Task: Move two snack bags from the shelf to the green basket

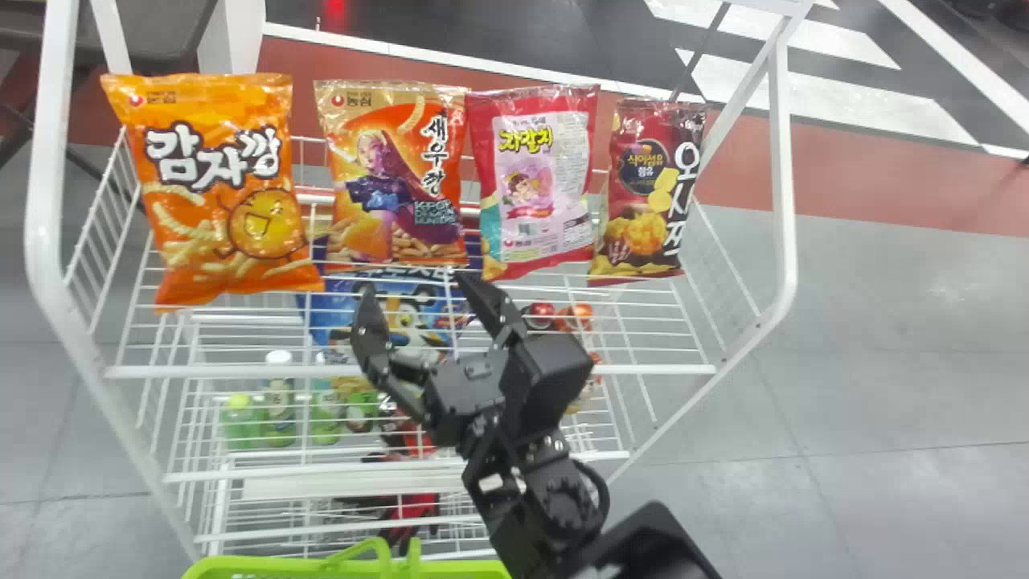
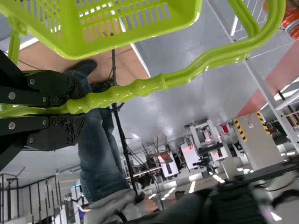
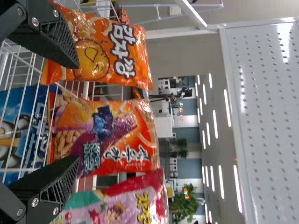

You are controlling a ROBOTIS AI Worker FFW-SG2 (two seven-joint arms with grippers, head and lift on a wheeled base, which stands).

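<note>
Four snack bags [image 1: 394,181] stand before the spread right hand [image 1: 416,286].

Slim gap between leftmost snack bags [image 1: 229,173], white frame [image 1: 783,185] — both sides

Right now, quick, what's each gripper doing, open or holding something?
Left gripper: closed on the green basket's handle.
Right gripper: open, holding nothing, in front of the snack bags.

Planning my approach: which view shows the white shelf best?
Head view: it shows several tiers and both sides of the shelf, behind the right arm. Right wrist view: some wires. Left wrist view: part of its frame.
</note>
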